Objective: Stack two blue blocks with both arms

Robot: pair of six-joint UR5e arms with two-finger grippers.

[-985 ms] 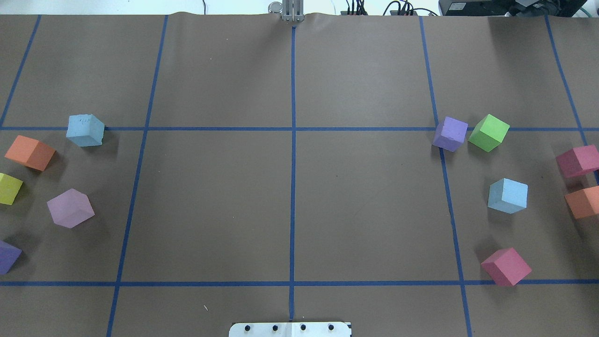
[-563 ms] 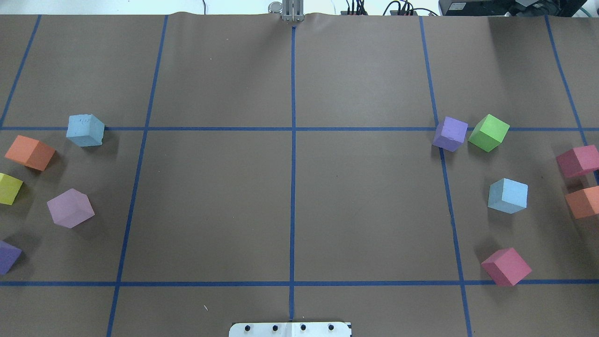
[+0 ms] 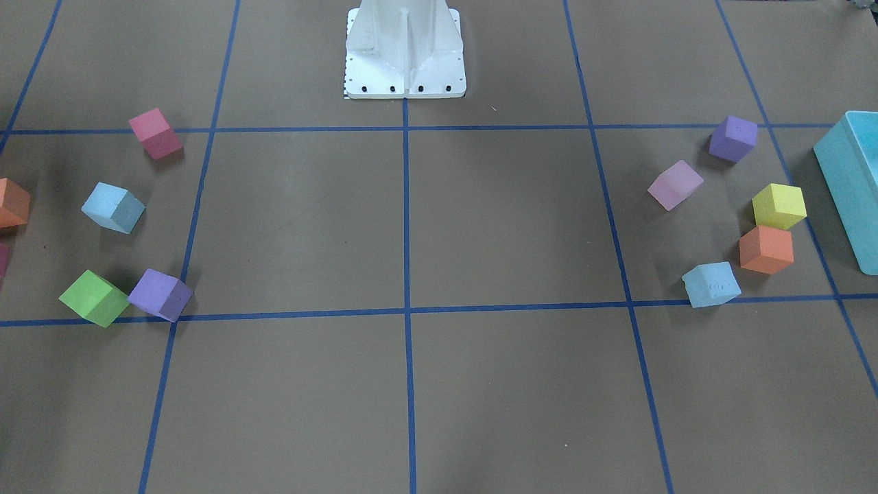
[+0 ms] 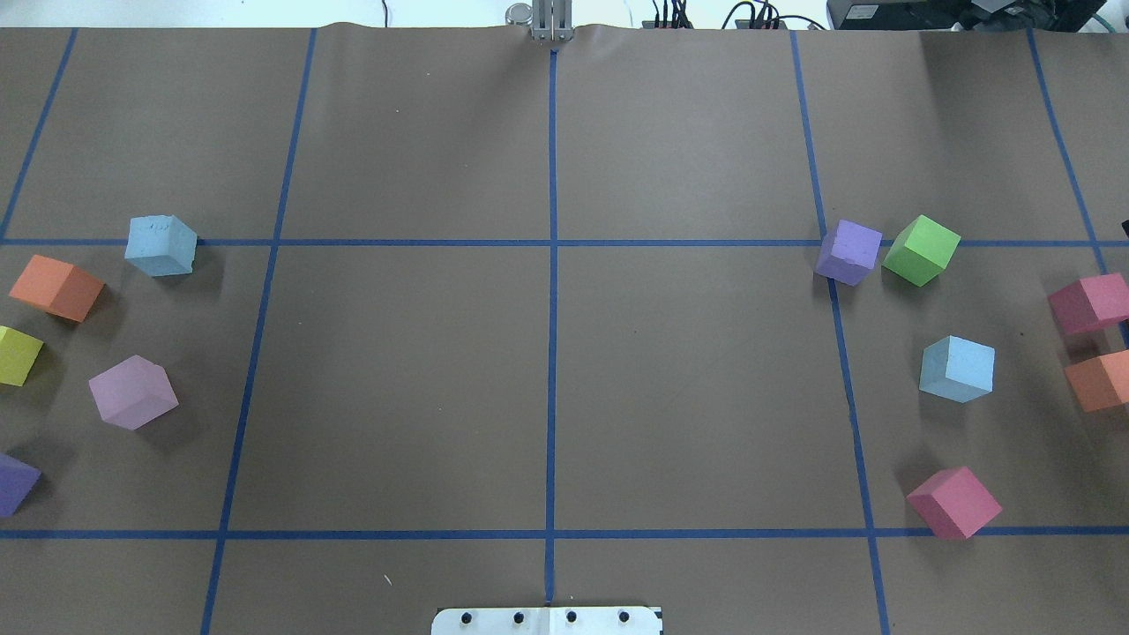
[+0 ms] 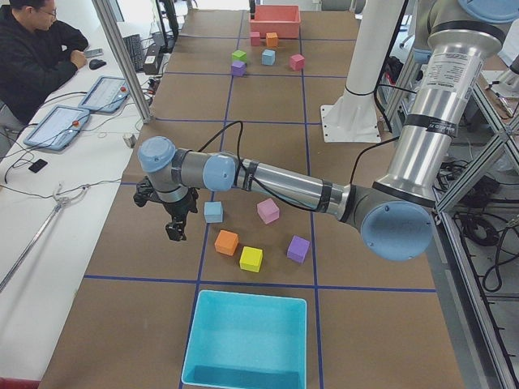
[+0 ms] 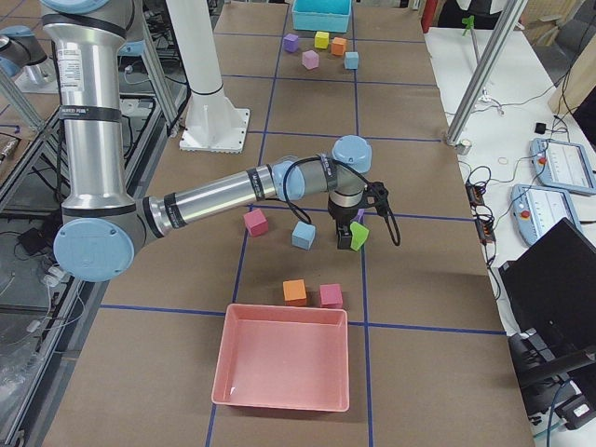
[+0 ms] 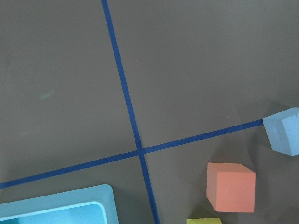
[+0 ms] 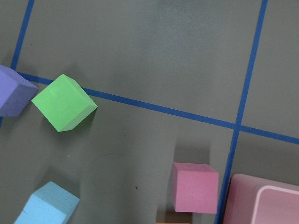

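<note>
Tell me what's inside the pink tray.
In the right side view the pink tray holds no blocks. Its bare pink floor shows only a tiny pale speck near one corner. The near wall likely covers a thin strip of floor just behind it.

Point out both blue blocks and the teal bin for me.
scuffed blue block (image 4: pixel 160 247), overhead view, middle of the cube
other blue block (image 4: pixel 957 369), overhead view, middle of the cube
teal bin (image 3: pixel 838 180), front-facing view, its side wall

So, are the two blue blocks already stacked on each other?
No, the left blue block and the right blue block lie far apart, on opposite sides.
</note>
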